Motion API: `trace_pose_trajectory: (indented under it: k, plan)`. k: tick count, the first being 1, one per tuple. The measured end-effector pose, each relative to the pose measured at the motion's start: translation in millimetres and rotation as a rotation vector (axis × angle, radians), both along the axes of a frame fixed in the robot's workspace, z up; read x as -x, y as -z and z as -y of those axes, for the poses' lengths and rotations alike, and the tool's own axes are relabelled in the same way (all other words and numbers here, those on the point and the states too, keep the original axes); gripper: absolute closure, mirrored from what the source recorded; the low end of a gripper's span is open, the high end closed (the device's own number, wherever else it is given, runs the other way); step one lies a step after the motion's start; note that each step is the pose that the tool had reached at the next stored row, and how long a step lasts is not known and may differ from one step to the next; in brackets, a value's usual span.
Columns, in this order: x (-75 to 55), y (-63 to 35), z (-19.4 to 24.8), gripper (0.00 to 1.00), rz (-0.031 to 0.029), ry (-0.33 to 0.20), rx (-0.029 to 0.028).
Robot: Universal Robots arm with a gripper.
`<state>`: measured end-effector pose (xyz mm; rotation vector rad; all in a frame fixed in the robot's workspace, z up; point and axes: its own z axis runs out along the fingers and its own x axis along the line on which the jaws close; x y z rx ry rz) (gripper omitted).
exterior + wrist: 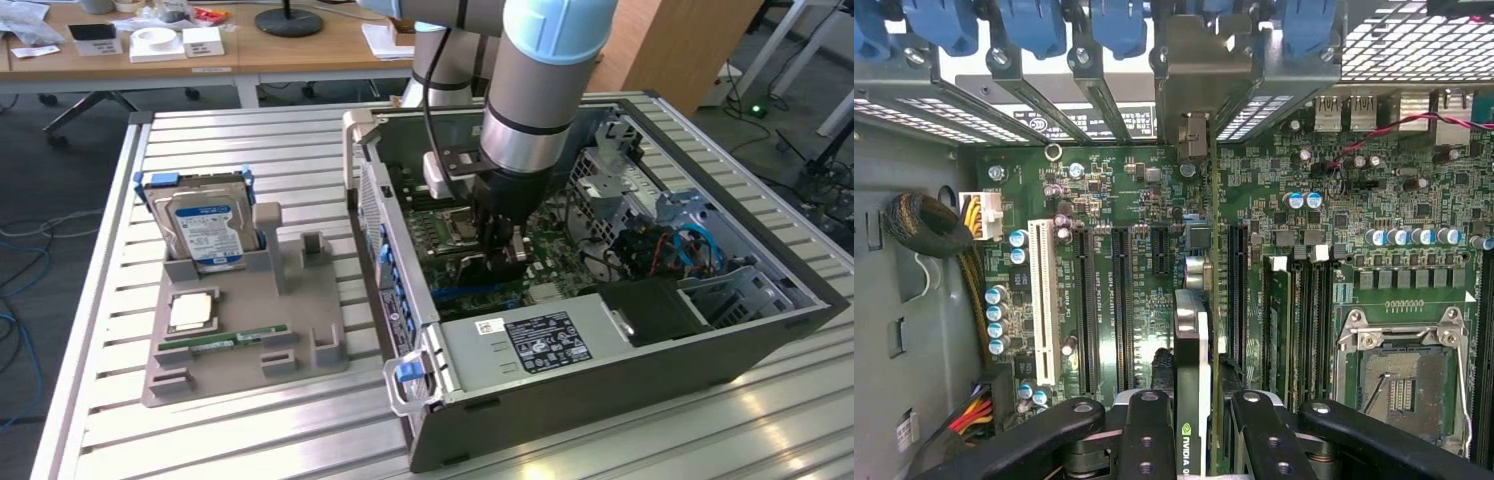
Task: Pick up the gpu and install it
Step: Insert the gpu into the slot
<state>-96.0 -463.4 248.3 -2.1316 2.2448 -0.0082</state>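
Gripper (1194,405) is seen clamped on the gpu (1192,340), held edge-on over the motherboard (1104,200) inside the case (747,330). Installing is judged to be in hand; exact alignment with a slot is called for. A thin dark card is shown, its silver bracket (1199,90) at the rear openings.

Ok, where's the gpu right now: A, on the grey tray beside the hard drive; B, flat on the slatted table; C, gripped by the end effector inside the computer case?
C: the end effector grips the gpu edge-on above the motherboard inside the case.
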Motion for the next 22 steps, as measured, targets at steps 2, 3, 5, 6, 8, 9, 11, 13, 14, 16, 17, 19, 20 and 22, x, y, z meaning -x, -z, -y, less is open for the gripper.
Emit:
trace_pose_trajectory:
  k: [2, 3, 5, 6, 8, 9, 11, 13, 14, 16, 17, 19, 20, 22]
  plan:
    - [0.0, 0.1, 0.0, 0.73, 0.0002, 0.0, -0.0002]
    - [0.4, 0.2, -0.1, 0.73, 0.0004, 0.0, -0.0004]
    - [1.3, 0.3, -0.1, 0.73, 0.0014, 0.001, -0.0006]
    - [1.6, 0.2, -0.1, 0.73, 0.0017, 0.001, -0.0006]
    - [2.0, 0.0, 0.0, 0.73, 0.0026, 0.002, -0.0006]
    - [2.1, 0.0, -0.1, 0.73, 0.0031, 0.003, -0.0008]
    - [2.4, -0.5, 0.0, 0.73, 0.0037, 0.004, -0.0003]
    - [2.7, -0.6, -0.1, 0.73, 0.0047, 0.006, -0.0005]
    - [2.9, -0.7, -0.1, 0.73, 0.0053, 0.008, -0.0005]
    - [3.3, -0.9, -0.1, 0.73, 0.0062, 0.01, -0.0003]
    - [3.5, -0.9, 0.0, 0.73, 0.0065, 0.011, -0.0002]
    - [3.8, -0.8, 0.0, 0.73, 0.0067, 0.015, -0.0002]
    - [4.0, -0.4, 0.0, 0.73, 0.0069, 0.018, -0.0002]
    - [4.2, 0.3, 0.0, 0.73, 0.0066, 0.023, 0.0003]
